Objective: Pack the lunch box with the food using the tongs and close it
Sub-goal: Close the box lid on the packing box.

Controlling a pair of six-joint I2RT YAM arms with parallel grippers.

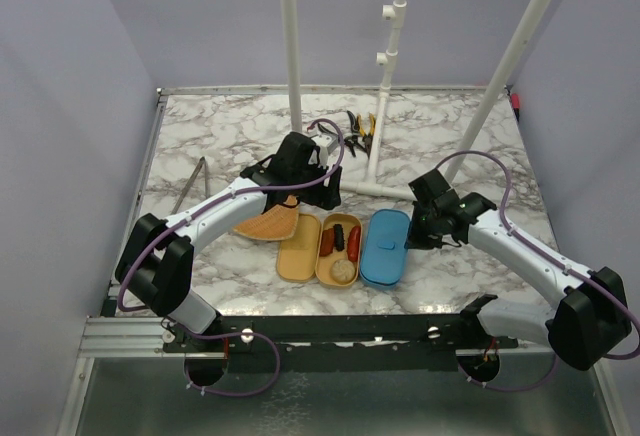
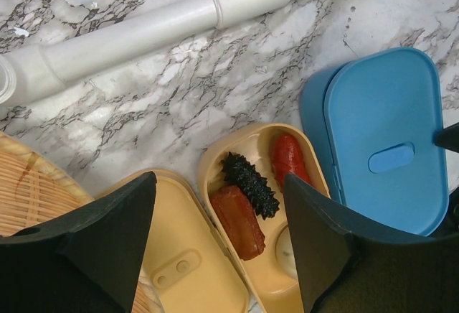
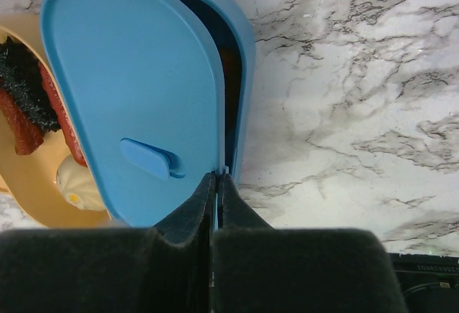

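The lunch box's beige tray (image 1: pixel 340 278) holds the food: a dark spiky piece (image 2: pixel 249 182), a red-brown piece (image 2: pixel 237 220), a red sausage (image 2: pixel 290 161) and a beige ball (image 1: pixel 343 270). A beige lid (image 2: pixel 186 255) lies flat to its left. On the right stands the blue box (image 1: pixel 385 256). Its blue lid (image 3: pixel 136 83) sits tilted over it, leaving a dark gap on one side. My right gripper (image 3: pixel 217 178) is shut on that lid's thin edge. Above the beige parts hangs my left gripper (image 2: pixel 219 180), open and holding nothing. The grey tongs (image 1: pixel 190 184) lie far left on the marble.
A woven bamboo plate (image 1: pixel 268 224) lies under the left arm beside the beige lid. A white pipe frame (image 2: pixel 143 33) runs across the table behind the boxes, with uprights (image 1: pixel 290 46) rising from it. Black-and-yellow pliers (image 1: pixel 360 126) rest at the back.
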